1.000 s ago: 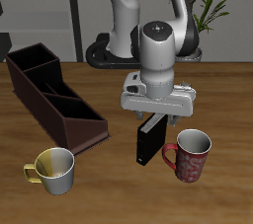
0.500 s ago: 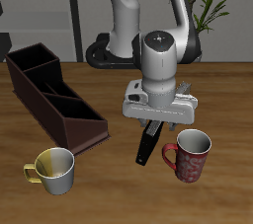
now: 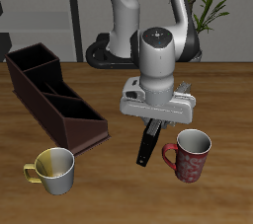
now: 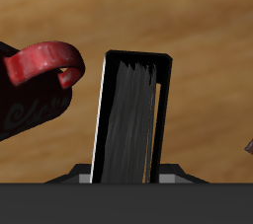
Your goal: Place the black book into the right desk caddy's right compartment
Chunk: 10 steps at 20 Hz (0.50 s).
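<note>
Status: grasp stage, no transport done.

- Gripper sits right on top of the book. The book hangs below it, tilted, lower end toward the desk's front edge. Can't tell from the exterior view whether that lower end touches the desk or has just lifted clear.
- Wrist view: book fills the space straight ahead of the gripper, pale page edge along one side. Fingertips show at the bottom of the wrist view, one on each side of the book. My read is the gripper is pinching the book's upper end, since a tilted book wouldn't stand like that alone, but that's inference.
- Caddy is well apart from the gripper, off to the side across the desk. Target compartment is the right one of the two small side-by-side sections in its middle; looks empty.
- Red mug is just beside the book, not touching as far as I can see. Yellow mug stands near the caddy's low end.

Left: lift clear, carry across to the caddy, line up over the right small middle section, lower in, release. Basically everything after the grasp.
</note>
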{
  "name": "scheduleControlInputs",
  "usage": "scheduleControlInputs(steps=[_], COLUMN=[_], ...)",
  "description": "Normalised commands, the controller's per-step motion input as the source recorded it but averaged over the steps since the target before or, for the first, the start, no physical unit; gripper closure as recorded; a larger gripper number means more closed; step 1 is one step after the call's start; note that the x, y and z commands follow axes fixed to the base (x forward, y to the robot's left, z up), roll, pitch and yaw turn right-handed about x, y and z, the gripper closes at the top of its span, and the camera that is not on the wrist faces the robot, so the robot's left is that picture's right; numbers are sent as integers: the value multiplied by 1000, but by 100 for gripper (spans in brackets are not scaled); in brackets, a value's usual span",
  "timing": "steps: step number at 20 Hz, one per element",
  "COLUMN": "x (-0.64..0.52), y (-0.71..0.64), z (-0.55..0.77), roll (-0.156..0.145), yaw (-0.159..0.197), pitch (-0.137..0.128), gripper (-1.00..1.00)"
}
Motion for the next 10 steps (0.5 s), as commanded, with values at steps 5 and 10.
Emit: scheduleControlInputs(steps=[5, 10], x=[69, -47], y=[-223, -289], z=[166, 412], roll=[-24, -36], yaw=[11, 18], pitch=[-22, -52], gripper=[100, 100])
